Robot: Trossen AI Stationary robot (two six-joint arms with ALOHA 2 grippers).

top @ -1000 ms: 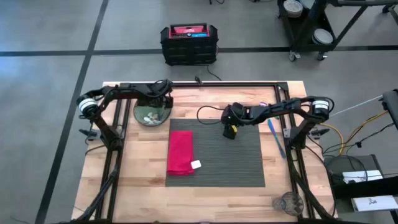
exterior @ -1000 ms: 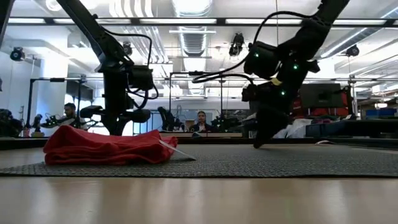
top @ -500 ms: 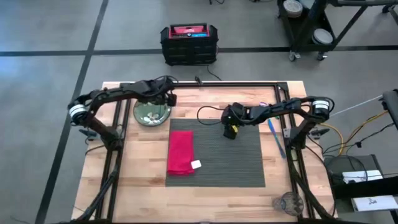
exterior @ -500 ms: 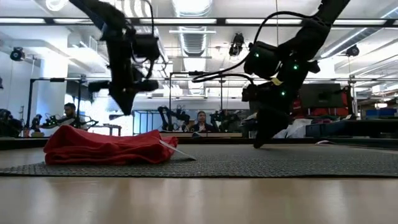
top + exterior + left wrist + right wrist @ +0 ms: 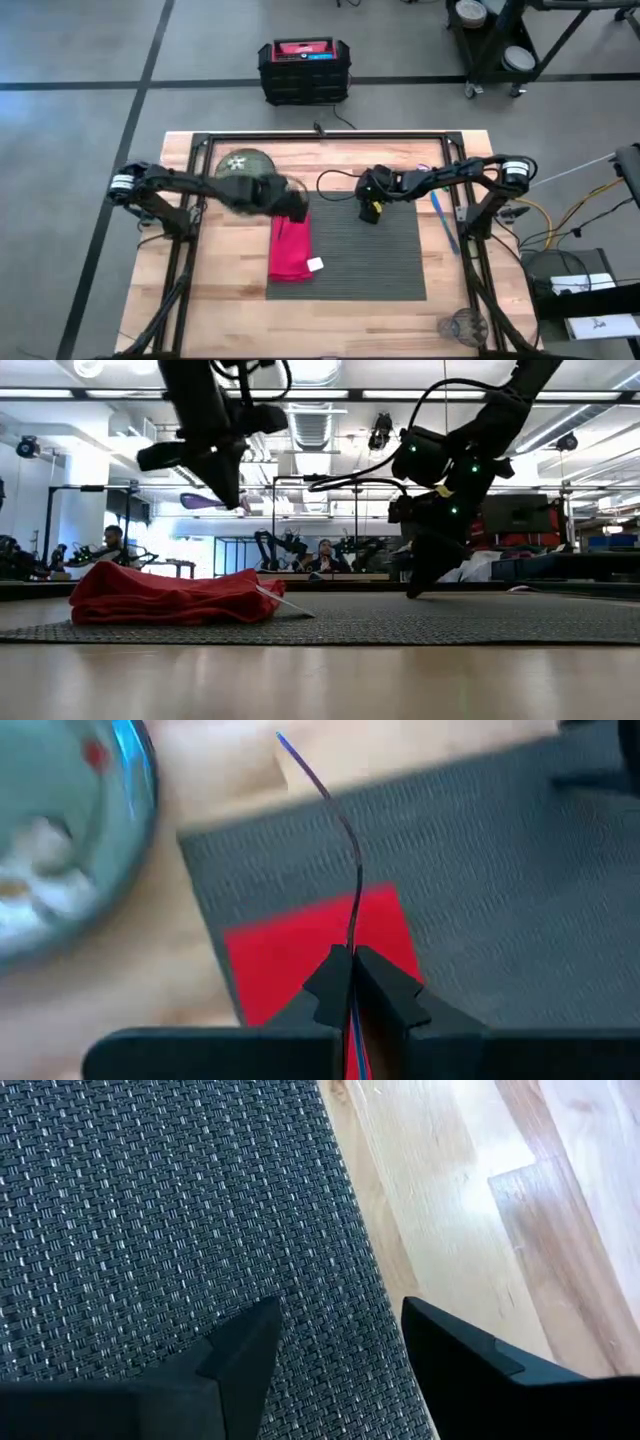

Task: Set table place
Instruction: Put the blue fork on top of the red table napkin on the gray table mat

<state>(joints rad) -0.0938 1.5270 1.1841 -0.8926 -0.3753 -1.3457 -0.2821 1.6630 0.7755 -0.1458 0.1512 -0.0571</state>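
My left gripper [image 5: 297, 206] hangs high above the far end of the red napkin [image 5: 290, 247], shut on a thin blue and purple utensil [image 5: 345, 840]. The napkin lies on the left part of the dark grey placemat [image 5: 370, 255]. The green plate [image 5: 242, 166] rests on the wood table [image 5: 220, 290] beyond the placemat's far left corner. My right gripper [image 5: 372, 205] stands open, low over the placemat's far edge [image 5: 330, 1200], with nothing between its fingers. Another blue utensil [image 5: 441, 217] lies on the table right of the placemat. The glass [image 5: 462, 325] stands at the near right corner. My left gripper pinches the utensil's one end [image 5: 351, 955] between its two fingers. The thin utensil runs straight out ahead of the fingers, seen edge-on and slightly curved. It is lifted clear, with its free end [image 5: 283, 740] over the table beyond the placemat's corner.
A black and red case [image 5: 303, 68] stands on the floor beyond the table. The black frame [image 5: 330, 138] runs along the table's far edge and sides. Bare placemat lies between the napkin and the right edge of the mat.
My left gripper has risen from the plate and swung toward the table's right and near side, coming over the napkin's far end with the thin utensil in its fingers. My right gripper has kept still.
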